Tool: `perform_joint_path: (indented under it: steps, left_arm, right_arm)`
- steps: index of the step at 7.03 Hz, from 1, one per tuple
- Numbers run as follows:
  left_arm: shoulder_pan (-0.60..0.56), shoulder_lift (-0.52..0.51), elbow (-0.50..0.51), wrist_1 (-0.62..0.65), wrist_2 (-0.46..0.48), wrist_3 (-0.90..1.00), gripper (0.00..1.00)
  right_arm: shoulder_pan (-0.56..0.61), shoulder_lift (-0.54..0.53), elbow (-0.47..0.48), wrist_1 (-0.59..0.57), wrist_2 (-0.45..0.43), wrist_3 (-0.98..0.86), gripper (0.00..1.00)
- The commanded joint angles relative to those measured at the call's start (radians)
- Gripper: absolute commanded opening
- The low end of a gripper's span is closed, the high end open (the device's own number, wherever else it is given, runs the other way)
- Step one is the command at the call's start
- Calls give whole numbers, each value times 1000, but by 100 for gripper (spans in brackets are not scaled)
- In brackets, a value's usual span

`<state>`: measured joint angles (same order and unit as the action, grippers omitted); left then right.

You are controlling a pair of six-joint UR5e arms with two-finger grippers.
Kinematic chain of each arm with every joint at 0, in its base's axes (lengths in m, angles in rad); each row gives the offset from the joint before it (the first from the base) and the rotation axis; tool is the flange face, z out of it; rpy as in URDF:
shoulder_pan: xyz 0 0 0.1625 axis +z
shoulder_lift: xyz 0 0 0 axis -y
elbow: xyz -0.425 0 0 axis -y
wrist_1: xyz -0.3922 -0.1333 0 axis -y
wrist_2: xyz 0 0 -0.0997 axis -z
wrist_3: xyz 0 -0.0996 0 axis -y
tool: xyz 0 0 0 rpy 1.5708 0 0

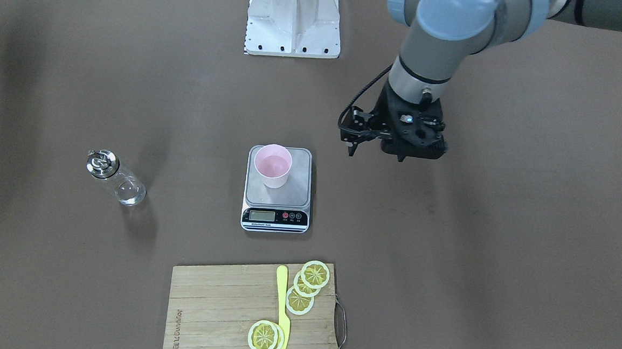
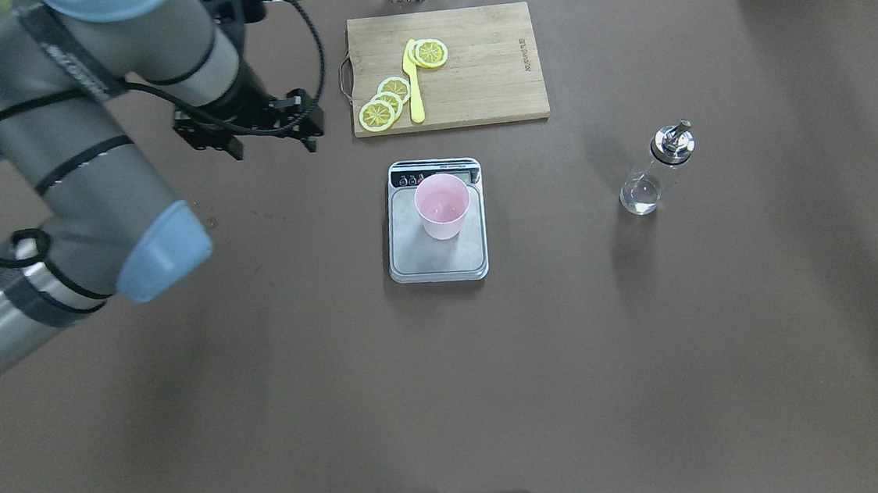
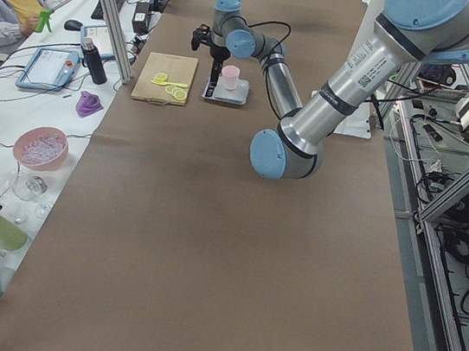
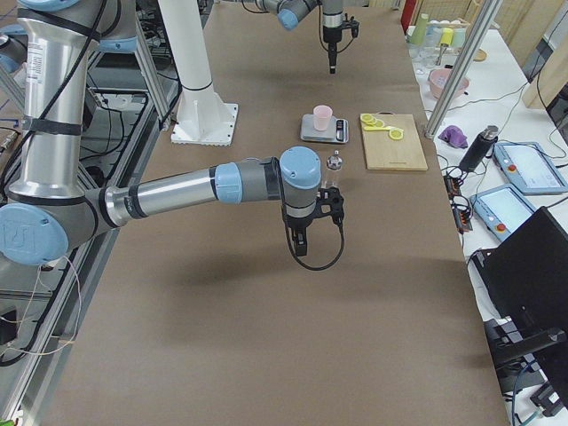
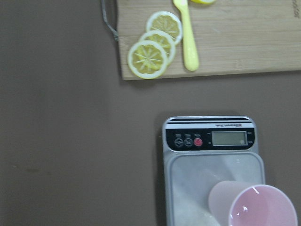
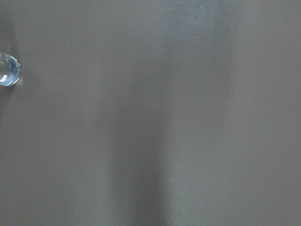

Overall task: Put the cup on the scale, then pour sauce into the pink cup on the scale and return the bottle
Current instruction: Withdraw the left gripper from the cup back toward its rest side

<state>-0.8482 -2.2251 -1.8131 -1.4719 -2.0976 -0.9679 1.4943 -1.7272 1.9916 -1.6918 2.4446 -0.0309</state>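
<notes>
Done: cup [image 1: 272,167] sits upright on the scale [image 1: 296,192], mid-desk [image 1: 446,258].
Left to do: pour, then return. The bottle [image 1: 116,180] stands untouched toward the desk's right end, well apart from the scale.
Left fingers [image 4: 331,55]: hovering near the scale, carrying nothing; wide open.
Right fingers [image 4: 299,238]: near the bottle; open or closed, can't tell.

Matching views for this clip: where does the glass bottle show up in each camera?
Front-facing: bottle left of the scale.
Overhead: bottle right of the scale.
Exterior left: cannot make it out.
Exterior right: bottle beside the near arm's wrist.
Left wrist: not in it.
Right wrist: only its base, at the left edge.
Shared landmark: the scale carrying the cup.
</notes>
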Motion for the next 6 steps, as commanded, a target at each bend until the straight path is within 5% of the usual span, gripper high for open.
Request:
perform_joint_path:
  steps: [1,3,6]
  left_arm:
    - [-101,186,-104,2,-58,157,97]
    - [-205,322,-120,-2,-59,388,97]
    - [-246,377,-95,-7,-49,497,97]
  right_arm:
    - [-44,-5,-1,61,37,-1,100]
    - [-123,-3,4,159,45,43,100]
    - [-221,8,-28,312,39,40,100]
